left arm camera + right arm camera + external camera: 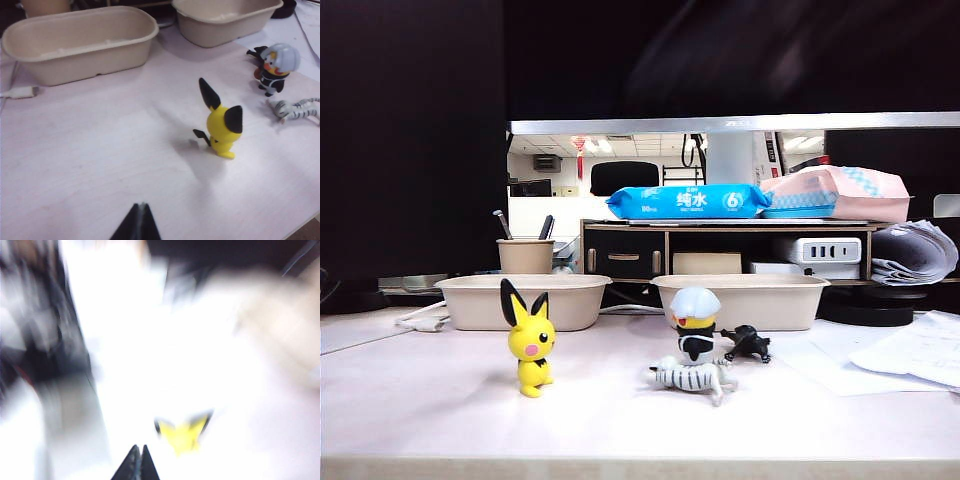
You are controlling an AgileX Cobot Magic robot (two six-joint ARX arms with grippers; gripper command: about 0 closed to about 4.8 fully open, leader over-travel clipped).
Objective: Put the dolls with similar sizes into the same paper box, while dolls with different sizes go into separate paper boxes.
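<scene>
My left tool (138,220) is hovering pinched to a narrow point, holding nothing, over a broad bare stretch of pale wood-grain tabletop (90,165). Ahead of it the glossy yellow Pichu (221,125) is standing upright, with open room all around. Further ahead, two matte moulded-pulp paper boxes, the left box (80,42) and the right box (225,20), are sitting side by side with rounded rims. Beyond the Pichu the white-capped figure (276,67) is standing, the striped animal (297,109) lying beside it, the black creature (748,343) just behind: four dolls. My right tool (138,462) is likewise narrow and empty; its view is blurring, with the Pichu just ahead.
</scene>
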